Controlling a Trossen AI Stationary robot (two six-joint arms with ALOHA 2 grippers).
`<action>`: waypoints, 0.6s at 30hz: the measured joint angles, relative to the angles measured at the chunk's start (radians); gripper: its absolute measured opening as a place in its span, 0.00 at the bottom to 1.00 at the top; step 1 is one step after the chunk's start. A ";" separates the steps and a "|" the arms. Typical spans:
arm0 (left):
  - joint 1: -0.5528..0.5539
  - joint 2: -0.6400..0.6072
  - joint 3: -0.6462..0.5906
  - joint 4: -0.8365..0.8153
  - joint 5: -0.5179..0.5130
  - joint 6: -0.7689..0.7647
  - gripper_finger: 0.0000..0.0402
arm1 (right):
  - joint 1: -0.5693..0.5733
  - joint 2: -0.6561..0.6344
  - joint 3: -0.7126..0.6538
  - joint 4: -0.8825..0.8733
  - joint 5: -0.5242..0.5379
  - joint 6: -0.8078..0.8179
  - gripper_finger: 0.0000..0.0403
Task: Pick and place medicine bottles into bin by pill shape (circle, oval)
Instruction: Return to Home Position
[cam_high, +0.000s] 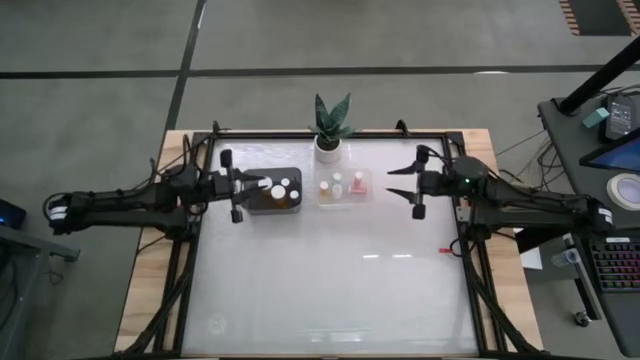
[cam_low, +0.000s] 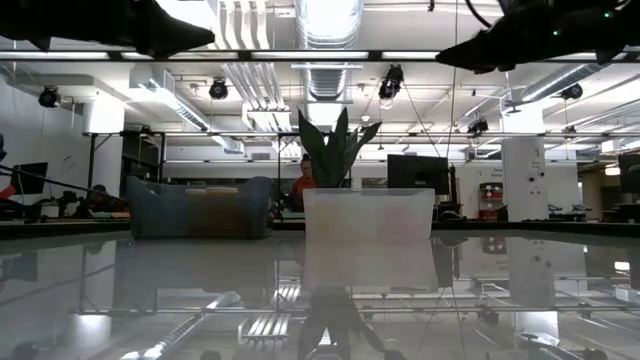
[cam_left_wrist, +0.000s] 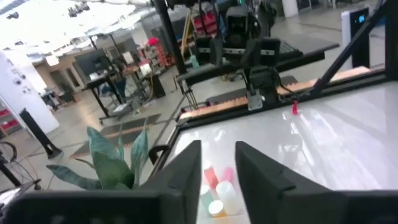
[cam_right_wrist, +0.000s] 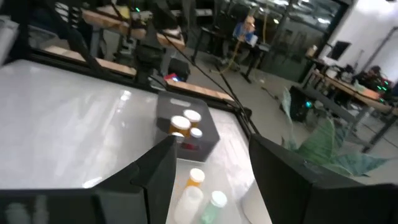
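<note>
A dark bin holds medicine bottles with white caps. Right of it, a clear bin holds amber, pink and white bottles. My left gripper hovers level at the dark bin's left side, open by a narrow gap with nothing between its fingers. It looks past them at the clear bin's bottles. My right gripper hovers level just right of the clear bin, open and holding nothing. Its wrist view shows the clear bin's bottles and the dark bin beyond.
A potted plant in a white pot stands at the far edge behind the bins. It also shows in the low view. A small red item lies near the table's right edge. The glossy tabletop stretches toward the near edge.
</note>
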 joint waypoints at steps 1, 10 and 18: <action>0.000 -0.008 -0.015 0.020 0.000 0.000 0.19 | 0.000 -0.019 -0.011 0.000 -0.013 0.000 0.48; 0.000 -0.062 -0.104 0.094 0.002 -0.035 0.01 | 0.000 -0.143 -0.117 0.040 -0.045 0.054 0.48; 0.000 -0.091 -0.183 0.189 0.005 -0.053 0.01 | 0.000 -0.234 -0.235 0.131 -0.065 0.081 0.48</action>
